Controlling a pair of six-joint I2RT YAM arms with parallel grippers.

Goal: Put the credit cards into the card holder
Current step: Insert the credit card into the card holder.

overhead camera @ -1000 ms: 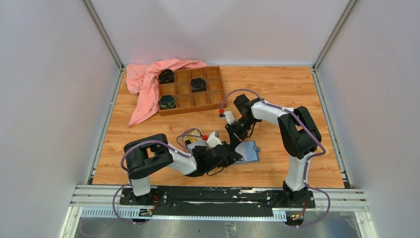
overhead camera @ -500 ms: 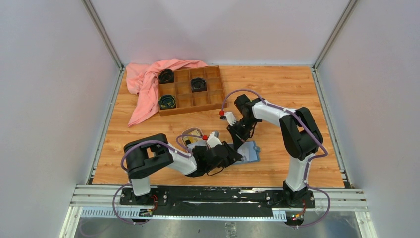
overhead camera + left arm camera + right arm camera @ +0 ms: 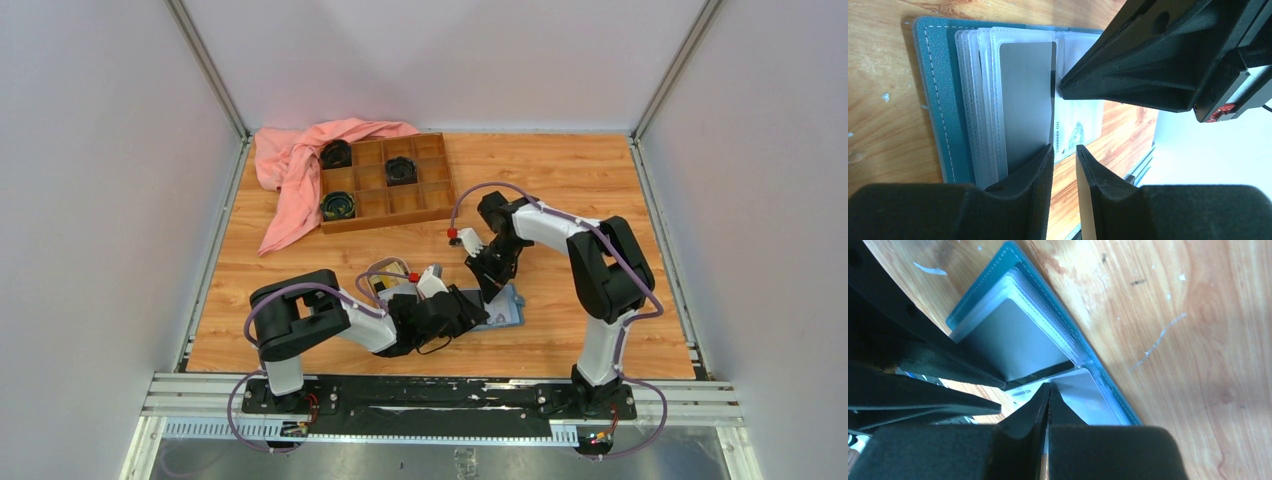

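The blue card holder (image 3: 508,304) lies open on the table, its clear sleeves up. In the left wrist view a pale grey card (image 3: 1025,95) sits in a sleeve of the holder (image 3: 933,100). A white printed card (image 3: 1078,131) sticks out past the fold. My left gripper (image 3: 1064,150) is slightly open, with one finger (image 3: 1035,170) on the grey card's sleeve. My right gripper (image 3: 1049,388) is shut, its tips at the fold beside the white card (image 3: 1020,392); I see nothing between its pads. In the top view both grippers, left (image 3: 472,312) and right (image 3: 493,282), meet over the holder.
A pink oval dish (image 3: 384,268) holding something yellow sits just left of the left wrist. A brown wooden compartment tray (image 3: 386,186) with black round parts stands at the back. A pink cloth (image 3: 290,165) lies draped over its left corner.
My right gripper has come down and to the right, across the holder, which it was already over. The left arm and the holder have not moved.
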